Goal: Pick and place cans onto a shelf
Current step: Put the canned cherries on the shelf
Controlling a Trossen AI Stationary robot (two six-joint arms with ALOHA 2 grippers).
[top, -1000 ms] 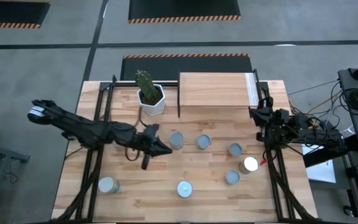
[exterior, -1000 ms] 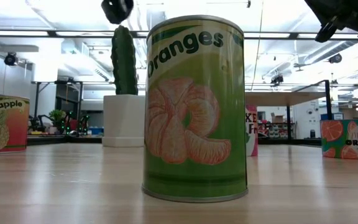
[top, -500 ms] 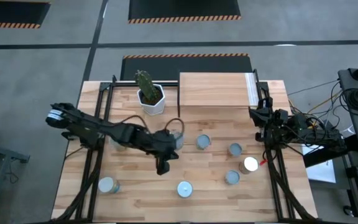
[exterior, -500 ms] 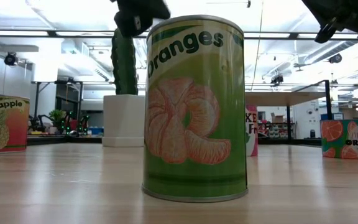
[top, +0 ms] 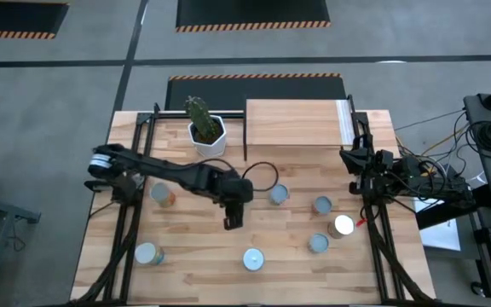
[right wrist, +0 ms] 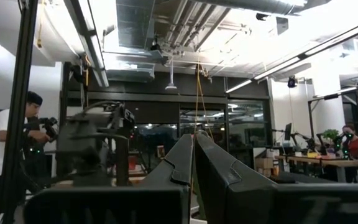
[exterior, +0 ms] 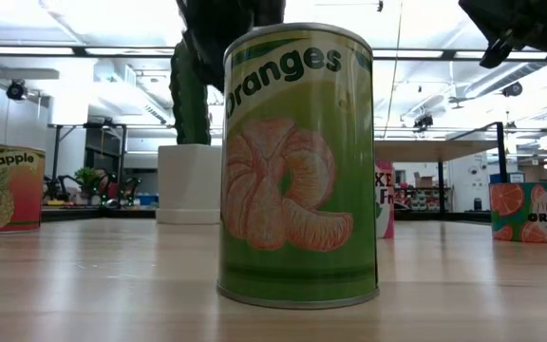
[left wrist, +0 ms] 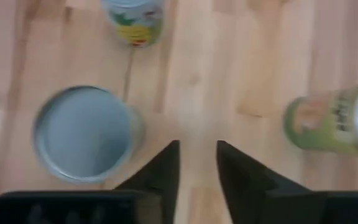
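Several cans with silver tops stand upright on the wooden table, among them ones at the middle (top: pixel 278 194), the near edge (top: pixel 252 258) and the left (top: pixel 163 194). The shelf (top: pixel 297 122) stands at the far side. My left gripper (top: pixel 231 220) hangs above the table's middle and points steeply down. Its fingers (left wrist: pixel 197 155) are open a little over bare wood, beside a silver-topped can (left wrist: pixel 82 132). My right gripper (right wrist: pixel 193 149) waits shut at the table's right, pointing up into the room.
A cactus in a white hexagonal pot (top: pixel 207 130) stands left of the shelf. In the low view the big Oranges can (exterior: pixel 297 161) fills the foreground, with a Pineapple can (exterior: pixel 6 188) at the left. Black frame rails (top: pixel 126 230) run along both table sides.
My left gripper has come down over the table's middle with little move sideways, tipping from nearly level to steeply down. In the low view it has sunk behind the Oranges can. The left can that the arm covered now shows.
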